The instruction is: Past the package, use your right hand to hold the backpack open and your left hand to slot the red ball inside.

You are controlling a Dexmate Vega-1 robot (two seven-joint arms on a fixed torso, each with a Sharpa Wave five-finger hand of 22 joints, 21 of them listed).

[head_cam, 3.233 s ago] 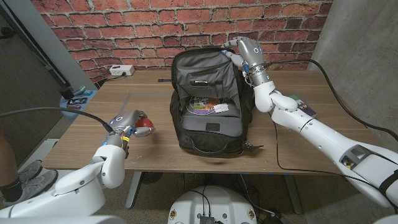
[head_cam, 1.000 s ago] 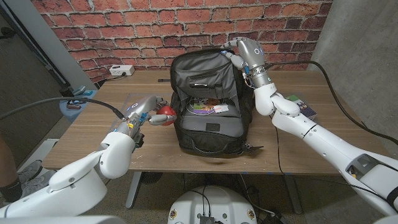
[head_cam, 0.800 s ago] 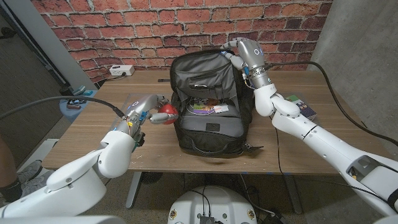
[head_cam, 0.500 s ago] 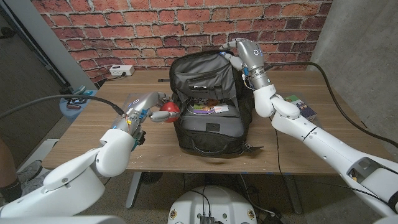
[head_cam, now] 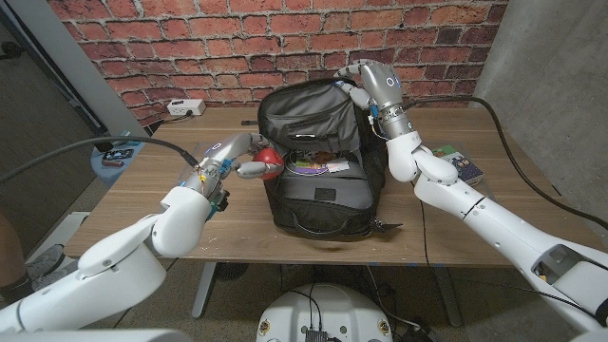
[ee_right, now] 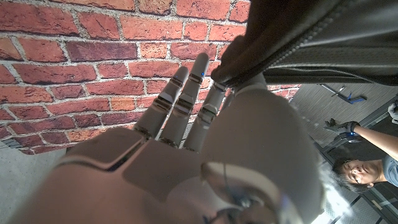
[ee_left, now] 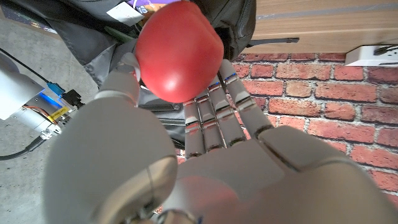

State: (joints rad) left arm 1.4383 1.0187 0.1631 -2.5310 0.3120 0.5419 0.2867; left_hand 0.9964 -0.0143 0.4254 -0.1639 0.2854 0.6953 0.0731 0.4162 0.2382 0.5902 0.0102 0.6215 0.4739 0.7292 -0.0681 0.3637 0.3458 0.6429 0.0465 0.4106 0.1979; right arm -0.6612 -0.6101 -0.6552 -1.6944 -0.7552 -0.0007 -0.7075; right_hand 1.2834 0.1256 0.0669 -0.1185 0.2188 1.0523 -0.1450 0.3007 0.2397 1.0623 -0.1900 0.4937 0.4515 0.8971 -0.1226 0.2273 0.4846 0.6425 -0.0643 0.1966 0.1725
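Observation:
A dark grey backpack [head_cam: 318, 152] stands in the middle of the table with its top flap lifted. My right hand [head_cam: 359, 78] grips the flap's upper edge at the back right; in the right wrist view the hand [ee_right: 205, 143] pinches the black fabric edge [ee_right: 298, 43]. My left hand [head_cam: 242, 157] holds the red ball [head_cam: 269, 158] right at the backpack's left rim, above the table. In the left wrist view the red ball [ee_left: 179, 51] sits at my fingertips [ee_left: 217, 99], with the bag's opening just beyond. Papers and a looped white cable lie inside the bag.
A white power strip [head_cam: 186, 107] lies at the table's back left. A small package [head_cam: 460, 163] sits on the right side of the table. Small items rest on a blue surface [head_cam: 118, 154] off the left edge. A person [ee_right: 367, 168] appears in the right wrist view.
My left hand carried the red ball from the table's left side up and rightward to the backpack's left rim. The right hand held the flap at about the same height.

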